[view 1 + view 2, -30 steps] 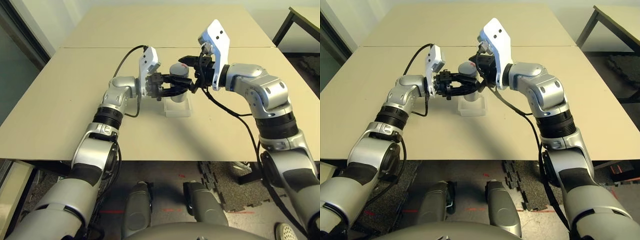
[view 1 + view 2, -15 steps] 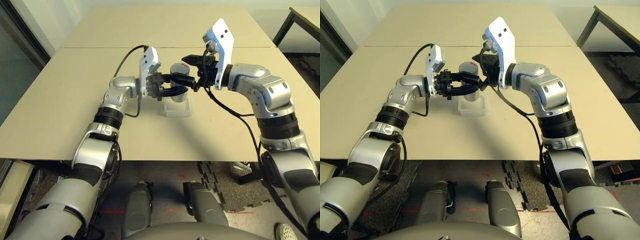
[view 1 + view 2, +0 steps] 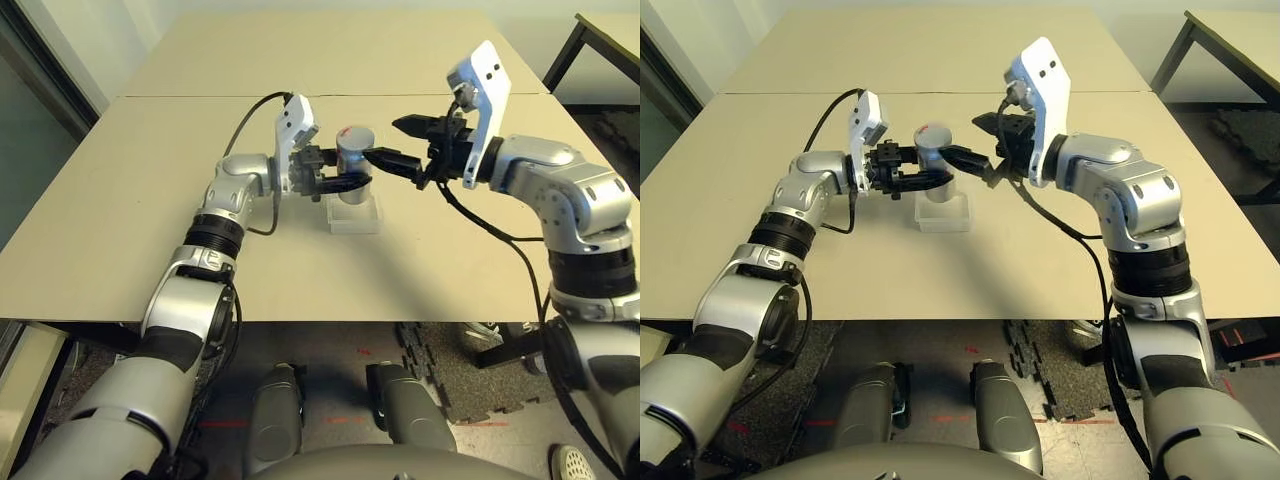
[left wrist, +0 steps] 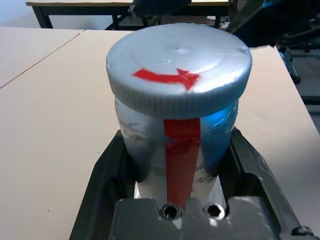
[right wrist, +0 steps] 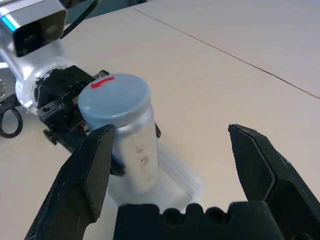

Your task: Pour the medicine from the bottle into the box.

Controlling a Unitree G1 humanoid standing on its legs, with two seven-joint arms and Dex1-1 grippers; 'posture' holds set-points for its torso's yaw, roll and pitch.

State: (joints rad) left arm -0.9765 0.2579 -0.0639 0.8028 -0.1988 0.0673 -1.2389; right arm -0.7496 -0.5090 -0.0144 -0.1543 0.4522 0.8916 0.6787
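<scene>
My left gripper (image 3: 343, 173) is shut on the bottle (image 3: 353, 158), a silvery cylinder with a red stripe (image 4: 181, 150) down its side, held upright just above the box (image 3: 355, 213). A grey cap (image 4: 178, 75) with a red arrow sits on top of the bottle. The box is clear plastic and rests on the table under the bottle. My right gripper (image 3: 397, 143) stands open just to the right of the bottle, its fingers (image 5: 92, 170) spread wide and apart from it. The medicine is hidden.
The tan table (image 3: 150, 230) has a seam running across it behind the arms. A second table (image 3: 600, 30) stands at the far right, with dark floor mats (image 3: 450, 370) below the near edge.
My right gripper has pulled back to the right, away from the bottle's cap. The bottle still stands upright in my left gripper.
</scene>
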